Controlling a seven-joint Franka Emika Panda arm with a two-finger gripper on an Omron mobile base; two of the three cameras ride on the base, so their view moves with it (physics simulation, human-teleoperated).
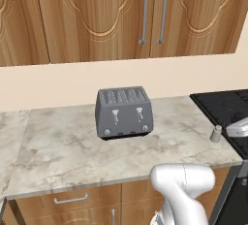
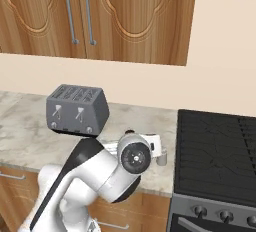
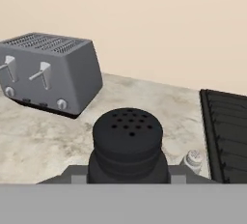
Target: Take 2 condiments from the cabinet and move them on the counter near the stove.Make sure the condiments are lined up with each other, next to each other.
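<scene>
Black shaker: clenched in fingers, above marbled surface. Grey shaker: on surface just beside fingers, at stove edge. Toaster: well apart, against beige wall. Cabinet: doors closed.

Kitchen interior, rendered.
Plain cream wall behind; grey four-slot toaster against it; brown drawer fronts with small silver handles below.

Grey four-slot toaster, upright

No readable text, label or number showed anywhere. The toaster bore no brand or markings.
</scene>
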